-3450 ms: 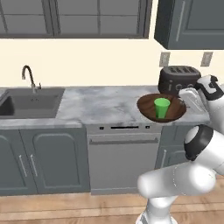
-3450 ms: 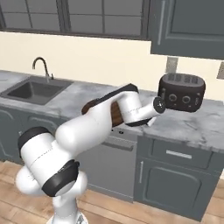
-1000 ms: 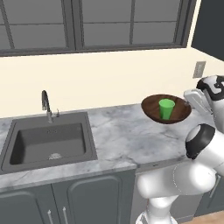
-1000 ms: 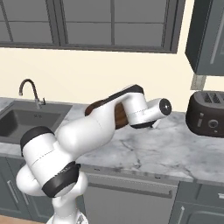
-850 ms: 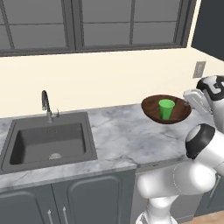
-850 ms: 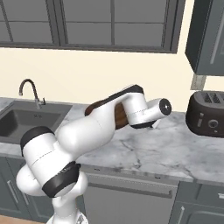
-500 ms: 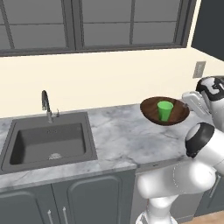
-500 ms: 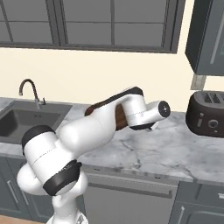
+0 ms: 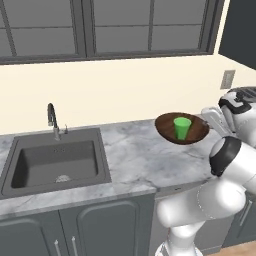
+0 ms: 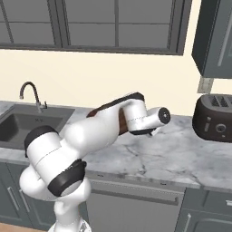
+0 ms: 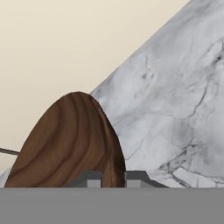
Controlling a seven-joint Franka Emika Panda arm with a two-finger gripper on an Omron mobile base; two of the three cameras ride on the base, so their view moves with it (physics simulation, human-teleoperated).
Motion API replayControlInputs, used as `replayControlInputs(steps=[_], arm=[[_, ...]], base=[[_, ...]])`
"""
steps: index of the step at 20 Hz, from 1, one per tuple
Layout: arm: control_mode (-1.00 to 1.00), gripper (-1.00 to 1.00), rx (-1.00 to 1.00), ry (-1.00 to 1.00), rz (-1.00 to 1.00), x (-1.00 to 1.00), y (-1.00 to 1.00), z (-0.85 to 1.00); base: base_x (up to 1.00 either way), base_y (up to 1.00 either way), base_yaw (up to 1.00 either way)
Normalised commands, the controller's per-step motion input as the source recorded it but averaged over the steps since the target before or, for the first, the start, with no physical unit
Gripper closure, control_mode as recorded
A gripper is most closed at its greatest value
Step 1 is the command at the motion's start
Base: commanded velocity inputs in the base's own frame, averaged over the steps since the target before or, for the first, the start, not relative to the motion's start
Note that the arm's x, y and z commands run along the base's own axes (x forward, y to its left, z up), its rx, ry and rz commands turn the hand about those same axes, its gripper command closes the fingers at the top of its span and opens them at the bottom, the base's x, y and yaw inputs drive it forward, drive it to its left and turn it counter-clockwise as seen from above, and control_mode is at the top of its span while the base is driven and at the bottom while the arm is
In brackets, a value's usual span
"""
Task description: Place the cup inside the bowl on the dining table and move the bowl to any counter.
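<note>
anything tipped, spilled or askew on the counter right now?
Nothing stands out. The cup stands upright inside the bowl, which sits roughly level in the gripper above the counter, right of the sink. No spill or damage shows on the marble; the toaster stands squarely.

Bare counter (image 9: 135,160) between sink (image 9: 55,162) and toaster (image 10: 214,118)

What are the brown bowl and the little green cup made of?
The bowl looks like dark wood: brown curved grain lines show across it in the hand view, with a smooth finish. The cup looks like plain plastic, one even bright green with no pattern, though painted metal or glass cannot be ruled out.
</note>
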Motion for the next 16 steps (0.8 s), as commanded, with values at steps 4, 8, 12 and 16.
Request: replayControlInputs(steps=[4, 8, 12, 16], arm=[[-1.00, 1.00, 0.00, 0.00, -0.07, 0.08, 0.39, -0.14], [-1.00, 1.00, 0.00, 0.00, -0.02, 0.00, 0.34, -0.06], [-1.00, 1.00, 0.00, 0.00, 0.00, 0.00, 0.45, -0.14], [-1.00, 1.00, -0.02, 0.00, -0.01, 0.00, 0.46, -0.01]], base=[[0.00, 0.00, 0.00], [0.00, 0.00, 0.00], [0.00, 0.00, 0.00], [0.00, 0.00, 0.00]])
